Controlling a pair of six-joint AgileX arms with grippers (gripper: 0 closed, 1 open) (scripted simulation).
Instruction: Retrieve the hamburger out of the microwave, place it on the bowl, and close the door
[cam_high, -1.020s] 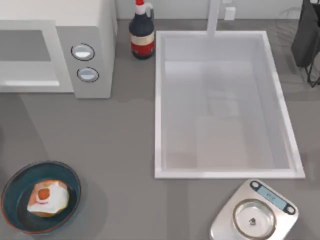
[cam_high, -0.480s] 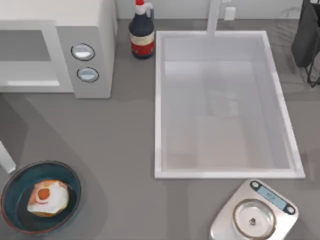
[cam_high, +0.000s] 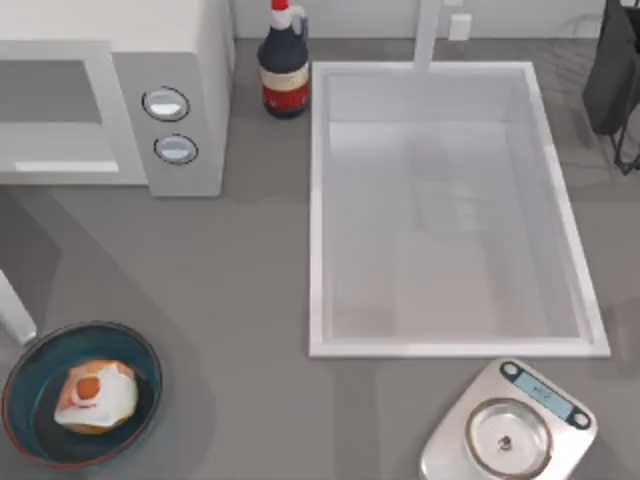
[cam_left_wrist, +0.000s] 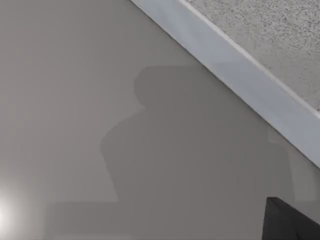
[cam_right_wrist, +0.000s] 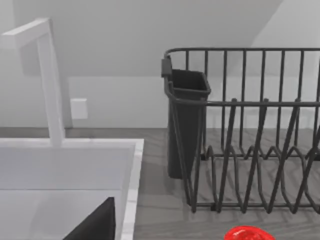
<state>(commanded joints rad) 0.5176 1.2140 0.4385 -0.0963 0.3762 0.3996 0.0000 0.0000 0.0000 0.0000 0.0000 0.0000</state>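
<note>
Door (cam_high: 12, 312): a white panel edge shows at the left edge of the frame, just above the bowl; judged to be the open door, swung out from the microwave (cam_high: 110, 100) at upper left. Its long axis runs diagonally from upper left down to the right.
Bowl (cam_high: 30, 375): lower left of the frame, on the worktop (cam_high: 240, 300).
Hamburger (cam_high: 95, 395): resting inside the bowl, slightly right of its centre; roundish, no clear long axis, orange-red patch facing up.
Step in hand: retrieval and placement appear complete; closing the door is judged the remaining step.
Next move: likely a push against the door's outer face to swing it toward the cavity, keeping clear of the bowl.
Left fingers: cannot tell; the left wrist view looks onto a flat grey surface with a white frame edge.
Right fingers: cannot tell; the right wrist view faces the sink (cam_right_wrist: 65, 165) and dish rack (cam_right_wrist: 250, 130).
</note>
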